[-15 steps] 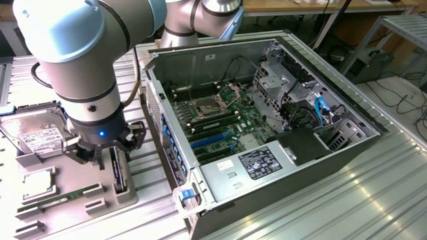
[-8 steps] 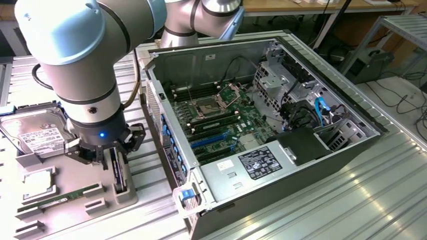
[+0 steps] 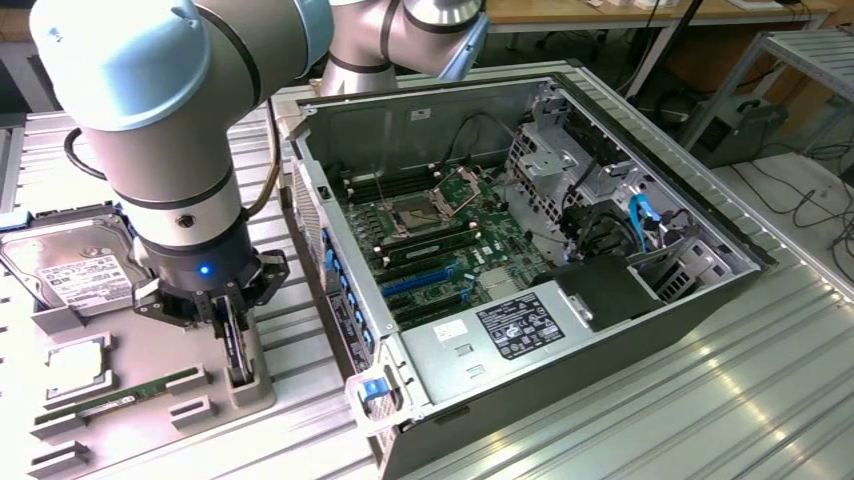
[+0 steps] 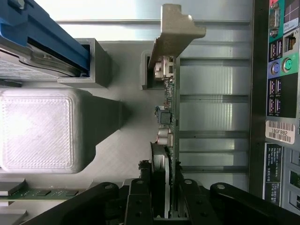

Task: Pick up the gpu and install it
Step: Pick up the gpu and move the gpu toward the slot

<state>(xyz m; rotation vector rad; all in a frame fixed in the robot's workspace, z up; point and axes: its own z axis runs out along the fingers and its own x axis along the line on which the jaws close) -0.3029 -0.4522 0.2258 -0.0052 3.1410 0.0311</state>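
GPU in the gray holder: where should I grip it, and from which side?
Probably the top long edge of the gpu, near its middle, coming straight down. It stands on edge in the gray holder, so both flat faces are free to pinch across. Keep off the metal bracket at one end.

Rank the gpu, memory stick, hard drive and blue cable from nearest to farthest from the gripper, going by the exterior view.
1. gpu: standing on edge right at the gripper.
2. memory stick: standing on edge, to the exterior view's lower left.
3. hard drive: further to the exterior view's left.
4. blue cable: inside the case, far to the exterior view's right.
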